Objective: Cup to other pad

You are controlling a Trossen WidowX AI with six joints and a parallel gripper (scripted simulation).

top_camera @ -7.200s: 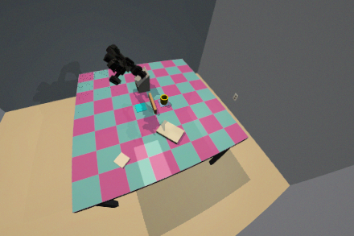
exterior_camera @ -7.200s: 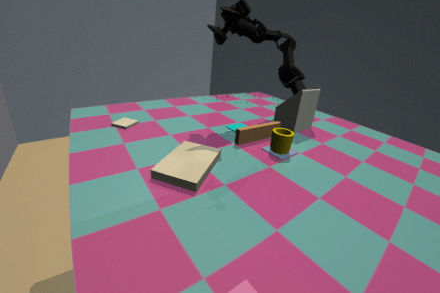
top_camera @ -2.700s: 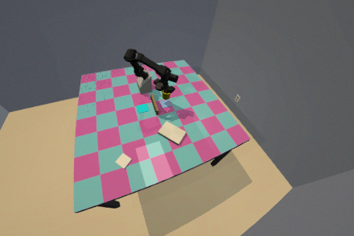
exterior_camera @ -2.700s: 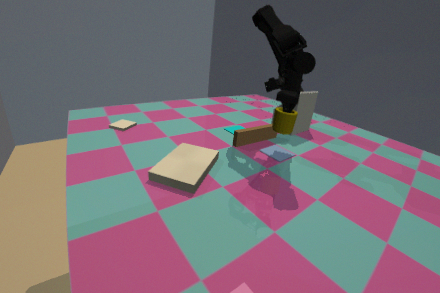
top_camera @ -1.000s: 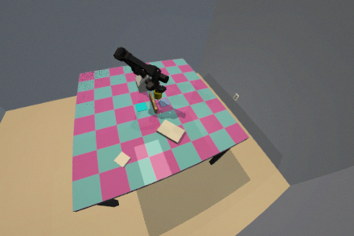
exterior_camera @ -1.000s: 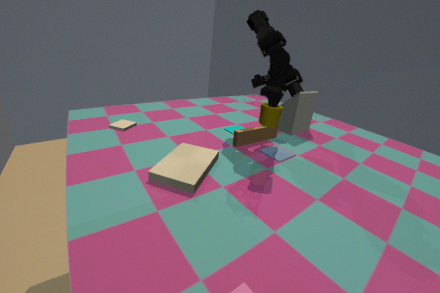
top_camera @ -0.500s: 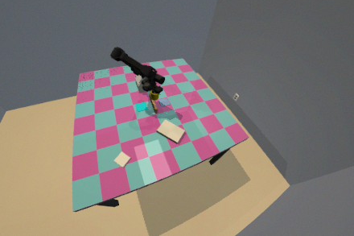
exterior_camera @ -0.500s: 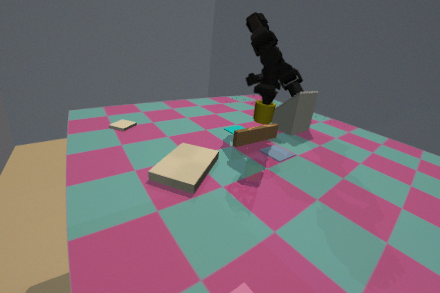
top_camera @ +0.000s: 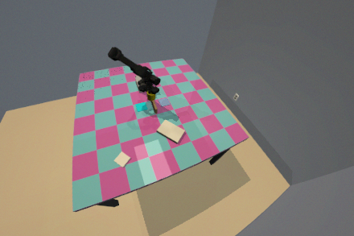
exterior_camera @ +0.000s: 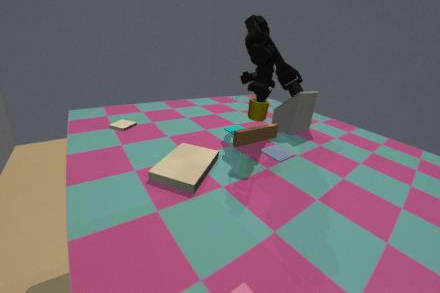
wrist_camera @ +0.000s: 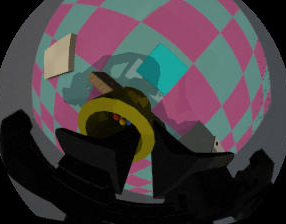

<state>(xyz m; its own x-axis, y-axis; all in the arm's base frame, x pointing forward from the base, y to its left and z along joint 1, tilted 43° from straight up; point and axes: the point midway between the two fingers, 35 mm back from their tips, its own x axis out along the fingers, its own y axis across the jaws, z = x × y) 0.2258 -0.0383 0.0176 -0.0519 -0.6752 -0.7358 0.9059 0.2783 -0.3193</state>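
Note:
My gripper [top_camera: 150, 90] [exterior_camera: 260, 96] [wrist_camera: 147, 123] is shut on the rim of a yellow cup [top_camera: 151, 96] [exterior_camera: 259, 109] [wrist_camera: 93, 107] and holds it upright above the table. Coloured marbles [wrist_camera: 121, 120] lie inside the cup. The cup hangs over a low brown bar [top_camera: 154, 106] [exterior_camera: 255, 134] [wrist_camera: 101, 82]. A cyan pad [top_camera: 141, 107] [exterior_camera: 234, 128] [wrist_camera: 168, 67] lies on one side of the bar. A blue-grey pad [top_camera: 164, 101] [exterior_camera: 278, 152] lies on the other side.
A grey upright block [exterior_camera: 296, 112] [wrist_camera: 206, 139] stands close beside the cup. A thick tan slab [top_camera: 170, 131] [exterior_camera: 184, 167] [wrist_camera: 59, 56] lies nearer the table's front. A small tan tile [top_camera: 121, 159] [exterior_camera: 123, 124] lies further off.

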